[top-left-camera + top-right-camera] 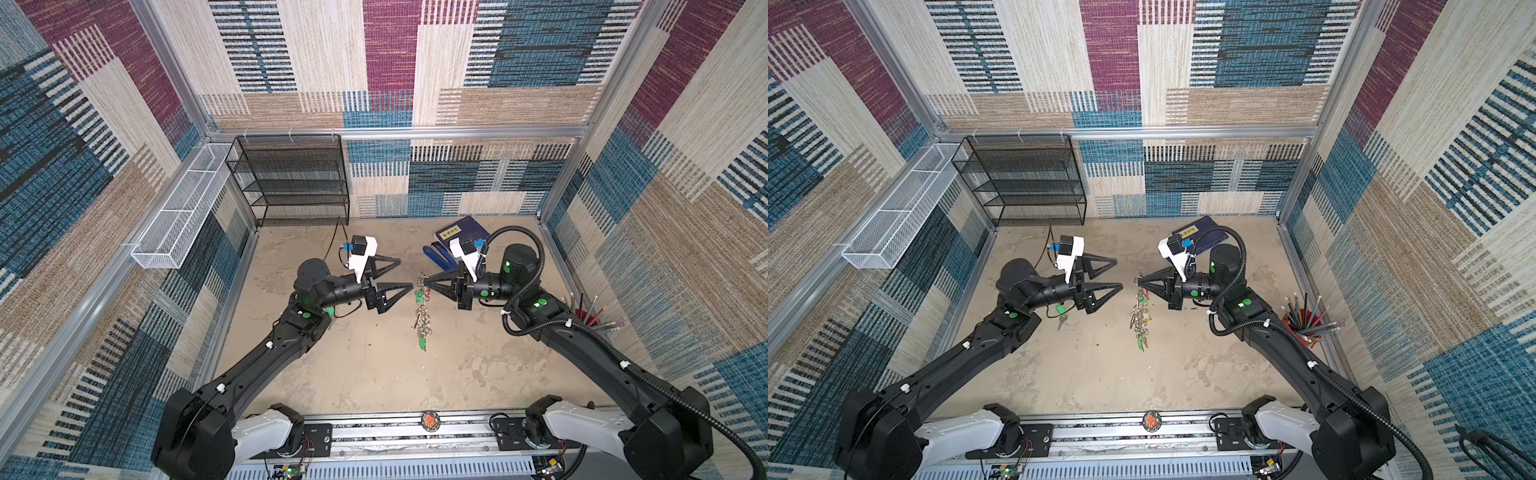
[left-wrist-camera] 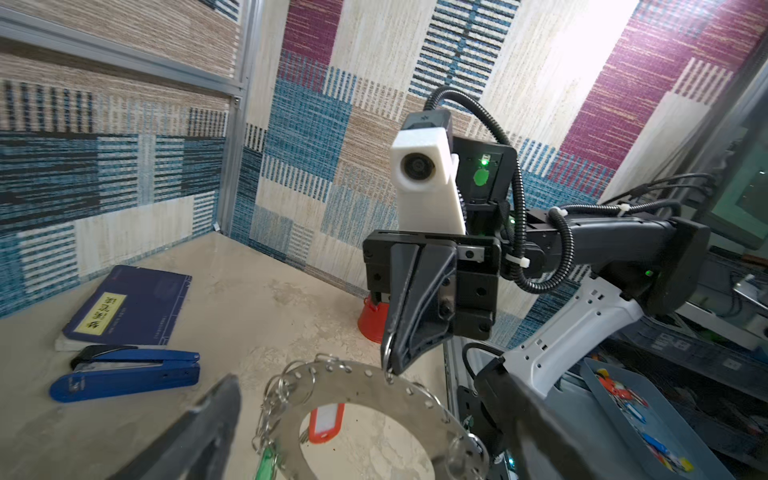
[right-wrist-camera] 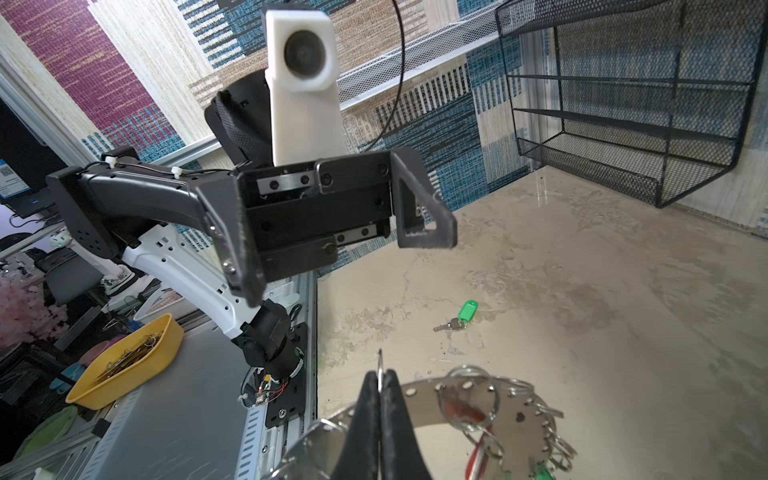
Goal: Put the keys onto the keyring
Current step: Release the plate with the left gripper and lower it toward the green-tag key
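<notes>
The keyring (image 1: 422, 309) (image 1: 1140, 316), a flat grey disc rimmed with split rings and green and red tags, hangs edge-on above the table's middle. My right gripper (image 1: 427, 283) (image 1: 1139, 281) (image 3: 380, 376) is shut on a split ring at the disc's (image 3: 515, 411) top edge. My left gripper (image 1: 405, 273) (image 1: 1119, 273) is open just left of the keyring without touching it; the disc (image 2: 374, 386) sits in front of its spread fingers. One of the keys, with a green tag (image 1: 1061, 311) (image 3: 463, 313), lies on the table under the left wrist.
A blue stapler (image 2: 124, 372) and a blue notebook (image 1: 461, 230) lie at the back right. A red cup of pencils (image 1: 1304, 322) stands by the right wall. A black mesh shelf (image 1: 295, 178) and a white wire basket (image 1: 183, 203) are at the back left.
</notes>
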Robot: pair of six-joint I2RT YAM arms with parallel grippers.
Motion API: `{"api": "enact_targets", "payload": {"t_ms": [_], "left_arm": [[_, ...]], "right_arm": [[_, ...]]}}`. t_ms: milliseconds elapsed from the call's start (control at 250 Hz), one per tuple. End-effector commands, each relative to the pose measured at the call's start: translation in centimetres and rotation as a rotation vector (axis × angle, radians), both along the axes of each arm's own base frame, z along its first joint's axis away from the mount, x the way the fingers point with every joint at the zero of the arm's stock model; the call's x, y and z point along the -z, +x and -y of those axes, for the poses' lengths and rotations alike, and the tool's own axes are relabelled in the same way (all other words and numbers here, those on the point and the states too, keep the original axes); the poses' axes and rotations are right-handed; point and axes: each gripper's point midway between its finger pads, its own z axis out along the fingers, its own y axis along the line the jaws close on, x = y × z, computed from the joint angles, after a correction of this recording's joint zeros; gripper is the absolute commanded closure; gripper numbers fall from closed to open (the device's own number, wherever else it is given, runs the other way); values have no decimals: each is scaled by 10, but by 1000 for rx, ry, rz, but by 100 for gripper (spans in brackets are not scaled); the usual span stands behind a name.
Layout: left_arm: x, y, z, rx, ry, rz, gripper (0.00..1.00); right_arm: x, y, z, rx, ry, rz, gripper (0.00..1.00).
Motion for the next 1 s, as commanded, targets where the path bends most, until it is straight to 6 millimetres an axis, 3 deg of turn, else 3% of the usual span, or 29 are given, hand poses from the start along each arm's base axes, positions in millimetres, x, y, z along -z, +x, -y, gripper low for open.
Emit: {"api": "enact_targets", "payload": {"t_ms": [0, 144, 240, 416, 496, 564, 652, 996], "left_arm": [[18, 18, -18, -152, 59, -121, 0], [49, 42, -56, -402, 142, -341, 0], [71, 49, -75, -473, 154, -483, 0], [138, 45, -117, -652, 241, -768, 0], [176, 38, -135, -744, 352, -898, 11], [205, 34, -150, -827, 468, -1012, 26], [229, 37, -153, -848, 625, -1084, 42], [303, 66, -167, -1085, 1079, -1048, 54]], "right_arm": [[-5, 6, 1, 42, 8, 35, 100], [-1, 12, 1, 75, 2, 39, 100], [4, 15, 0, 86, 3, 28, 100], [16, 18, -1, 97, 1, -11, 100], [22, 18, 0, 100, 4, -28, 100], [27, 18, 0, 106, -3, -40, 100], [30, 20, 1, 117, -4, -44, 100], [33, 12, 2, 103, 3, -70, 100]]}}
